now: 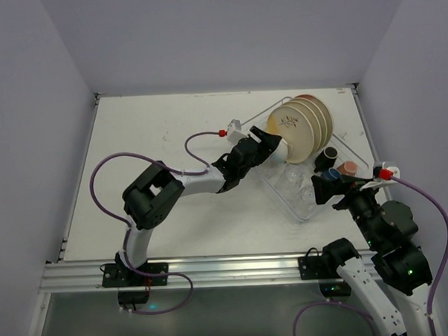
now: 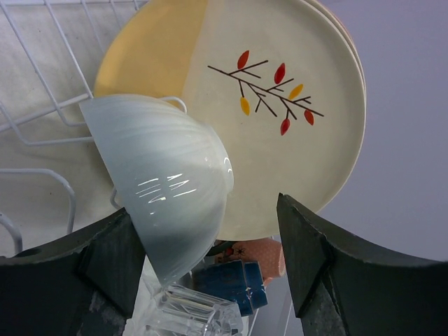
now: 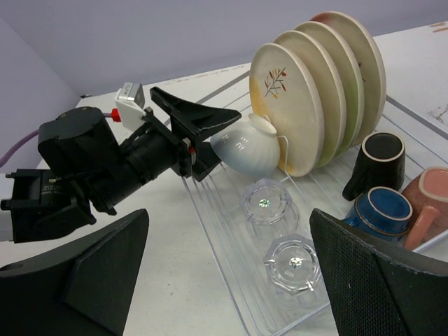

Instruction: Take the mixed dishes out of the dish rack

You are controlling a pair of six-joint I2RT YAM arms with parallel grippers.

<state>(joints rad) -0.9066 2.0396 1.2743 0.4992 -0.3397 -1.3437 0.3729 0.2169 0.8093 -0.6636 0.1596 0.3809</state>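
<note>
Here, the right hand [image 1: 330, 186] hangs spread wide by the cups [image 3: 381, 210], holding nothing. Farther in, the left hand [image 3: 208, 143] is spread around the bowl [image 2: 164, 182], which leans on the plates [image 2: 280, 105] in the rack [image 1: 304, 215]. The bowl looks smooth, slippery and easy to break, so pinch its rim softly.

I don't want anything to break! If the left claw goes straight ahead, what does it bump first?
Most likely the small white bowl, which sits between the left gripper's open fingers. The cream and yellow plate stands just behind it, though depth there is unclear.
</note>
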